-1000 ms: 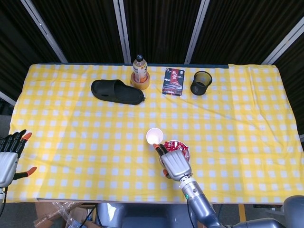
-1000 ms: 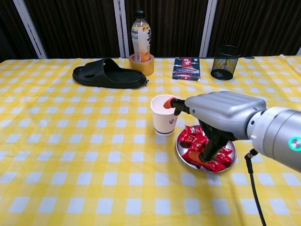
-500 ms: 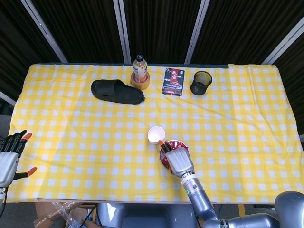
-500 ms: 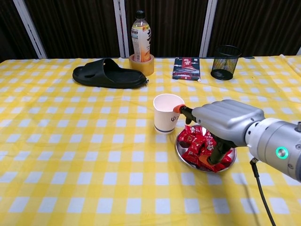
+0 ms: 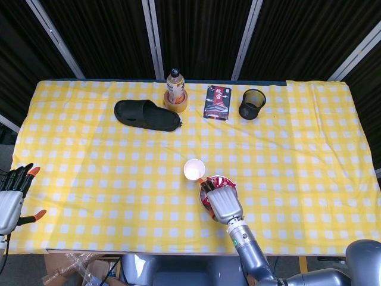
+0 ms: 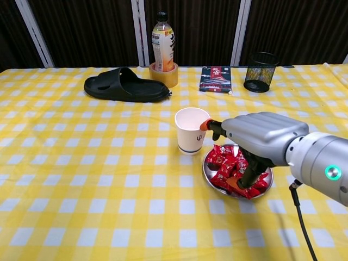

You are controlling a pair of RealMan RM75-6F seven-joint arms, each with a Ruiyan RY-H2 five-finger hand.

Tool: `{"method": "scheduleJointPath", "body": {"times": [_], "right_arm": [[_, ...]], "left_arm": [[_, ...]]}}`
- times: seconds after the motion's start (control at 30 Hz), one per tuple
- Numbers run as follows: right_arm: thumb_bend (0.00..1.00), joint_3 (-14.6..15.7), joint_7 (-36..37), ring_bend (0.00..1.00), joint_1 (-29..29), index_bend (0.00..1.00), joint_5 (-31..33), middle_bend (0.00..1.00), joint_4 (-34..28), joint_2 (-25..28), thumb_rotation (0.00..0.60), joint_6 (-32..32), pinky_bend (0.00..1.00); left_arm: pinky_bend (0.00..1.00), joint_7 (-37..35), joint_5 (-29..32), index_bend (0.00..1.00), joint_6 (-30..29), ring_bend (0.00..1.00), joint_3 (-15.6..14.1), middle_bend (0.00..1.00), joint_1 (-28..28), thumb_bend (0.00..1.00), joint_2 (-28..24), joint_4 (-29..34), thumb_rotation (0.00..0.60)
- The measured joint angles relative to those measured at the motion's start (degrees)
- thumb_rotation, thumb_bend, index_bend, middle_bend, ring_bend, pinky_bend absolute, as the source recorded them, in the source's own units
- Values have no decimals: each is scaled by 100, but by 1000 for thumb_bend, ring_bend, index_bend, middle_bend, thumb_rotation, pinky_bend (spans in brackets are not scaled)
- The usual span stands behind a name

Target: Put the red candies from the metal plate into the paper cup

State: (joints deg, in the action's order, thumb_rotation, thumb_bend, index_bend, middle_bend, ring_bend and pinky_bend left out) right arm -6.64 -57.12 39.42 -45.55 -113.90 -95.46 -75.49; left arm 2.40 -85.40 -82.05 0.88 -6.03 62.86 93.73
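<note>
The red candies [image 6: 231,167] are lying piled in the metal plate [image 6: 209,176], directly beneath the right hand [image 6: 261,138]. The paper cup [image 6: 191,131] is standing just beyond its fingertips [image 6: 205,125], close to the plate. Whether this hand is grasping a candy cannot be told; its palm is hiding the fingers. The left hand [image 5: 12,193] is hanging far off, released.

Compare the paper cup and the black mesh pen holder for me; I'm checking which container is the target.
The paper cup is white with solid walls; the mesh pen holder is black and see-through. The cup stands mid-table right beside the metal plate of red candies, with the right hand next to it; the pen holder stands at the far edge, away from both. Both stand upright and open-topped.
</note>
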Motion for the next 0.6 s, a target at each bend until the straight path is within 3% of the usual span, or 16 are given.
{"method": "scheduleJointPath", "body": {"times": [0.6], "right_arm": [[362, 293, -620, 635, 89, 33, 50, 154, 184, 49, 600, -363, 795]], "left_arm": [[0, -29, -1, 0, -11, 0, -1, 0, 10, 47, -16, 33, 600]]}}
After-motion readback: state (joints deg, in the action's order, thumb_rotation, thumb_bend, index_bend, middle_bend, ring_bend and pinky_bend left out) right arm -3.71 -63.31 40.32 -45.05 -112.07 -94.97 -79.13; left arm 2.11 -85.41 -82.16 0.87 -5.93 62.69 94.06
